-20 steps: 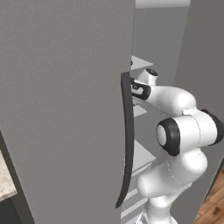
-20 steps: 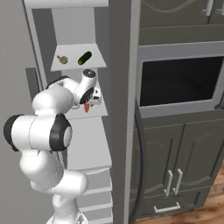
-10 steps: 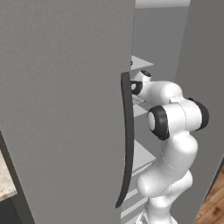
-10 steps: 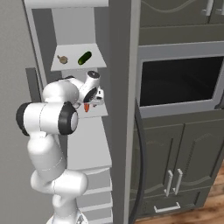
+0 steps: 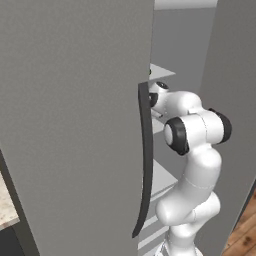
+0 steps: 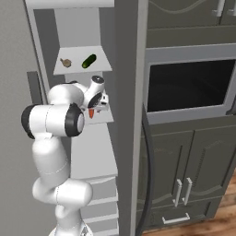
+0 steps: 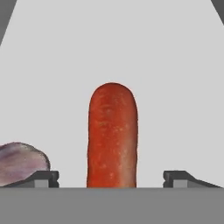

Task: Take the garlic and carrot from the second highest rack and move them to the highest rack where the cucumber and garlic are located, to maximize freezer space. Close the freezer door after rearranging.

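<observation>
In the hand view the orange-red carrot lies lengthwise on the pale second highest rack. My gripper is open around it. Its fingertips stand on either side with clear gaps, touching nothing. A purplish garlic lies just outside the left tip. From the right base view, the gripper reaches onto the second highest rack at the carrot. Above it, the highest rack carries a garlic and the dark green cucumber. The freezer door stands open.
The open door's dark curved handle hangs close beside my arm. To the right of the freezer are a dark oven niche and grey cabinet doors. More pale shelves sit below the hand.
My elbow has risen a little, still a bit below the hand. The hand has stayed at the carrot on the second highest rack.
</observation>
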